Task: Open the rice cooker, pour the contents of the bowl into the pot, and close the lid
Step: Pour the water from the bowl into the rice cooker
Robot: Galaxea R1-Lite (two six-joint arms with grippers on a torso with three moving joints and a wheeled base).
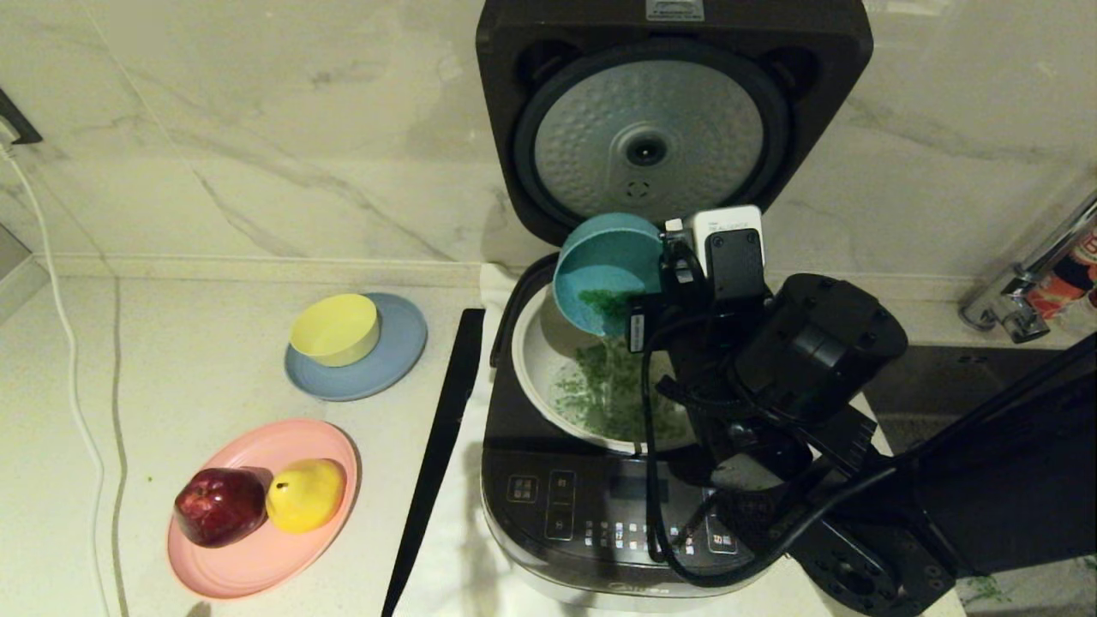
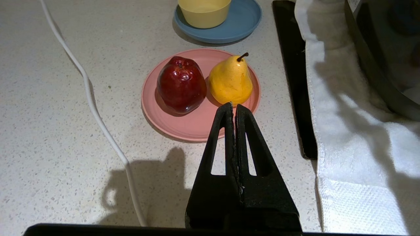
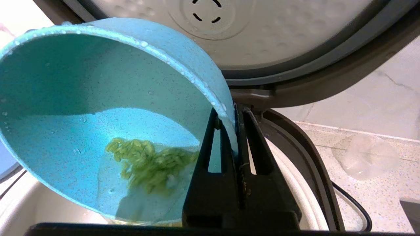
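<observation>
Two surfaces frame everything: a pale speckled counter and a marbled wall rising behind it. On a white towel spread over the counter stands the rice cooker, its lid swung fully upright so the dimpled silver disc faces forward. Inside it sits the white pot. The right gripper is clamped on the rim of the bowl, which is tipped steeply above the pot; the contents run out with water, and some green bits cling inside the bowl. The left gripper hangs low over the counter with fingers pressed together, holding nothing, near a pink plate carrying a red apple and a yellow pear. Further back, a yellow bowl rests on a blue plate. A white cable trails along the counter's left edge.
</observation>
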